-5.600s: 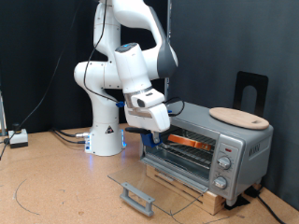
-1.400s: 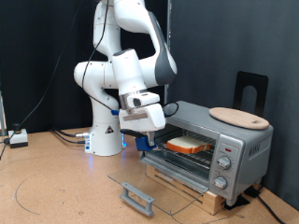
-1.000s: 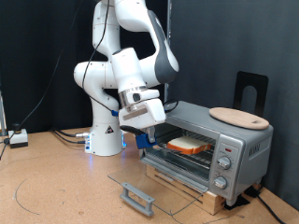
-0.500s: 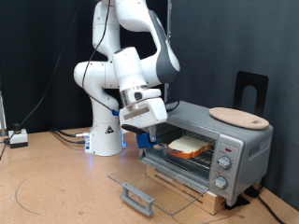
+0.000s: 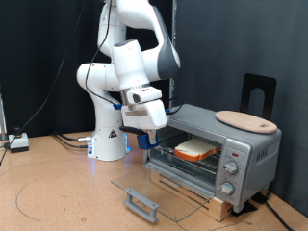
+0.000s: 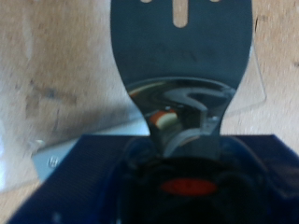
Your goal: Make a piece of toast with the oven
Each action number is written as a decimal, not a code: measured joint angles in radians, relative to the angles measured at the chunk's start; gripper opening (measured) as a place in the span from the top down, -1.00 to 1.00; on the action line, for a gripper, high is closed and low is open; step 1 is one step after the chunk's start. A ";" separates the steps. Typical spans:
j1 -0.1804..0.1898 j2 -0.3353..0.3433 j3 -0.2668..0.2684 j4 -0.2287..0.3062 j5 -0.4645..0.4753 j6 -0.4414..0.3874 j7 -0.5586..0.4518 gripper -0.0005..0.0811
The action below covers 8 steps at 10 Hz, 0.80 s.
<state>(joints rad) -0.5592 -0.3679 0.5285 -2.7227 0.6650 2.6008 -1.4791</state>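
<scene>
The gripper (image 5: pixel 144 133) had pulled back and up, away from the oven's (image 5: pixel 214 154) open door, to the exterior view's left of it. Its fingers held tight to a metal spatula (image 6: pixel 181 56) with nothing on it. The piece of toast (image 5: pixel 195 149) now lay inside the oven on the rack.

Exterior view evenly bright and sharp; wrist view blurred, with metallic glare.

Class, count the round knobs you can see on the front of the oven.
2, stacked in a column on the oven's front panel at the exterior view's right: top knob, bottom knob. None looks hidden.
</scene>
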 joint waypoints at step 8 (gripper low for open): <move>-0.111 -0.010 -0.096 0.101 0.004 -0.291 -0.056 0.01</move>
<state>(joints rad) -0.6701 -0.3781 0.4322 -2.6221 0.6689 2.3095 -1.5349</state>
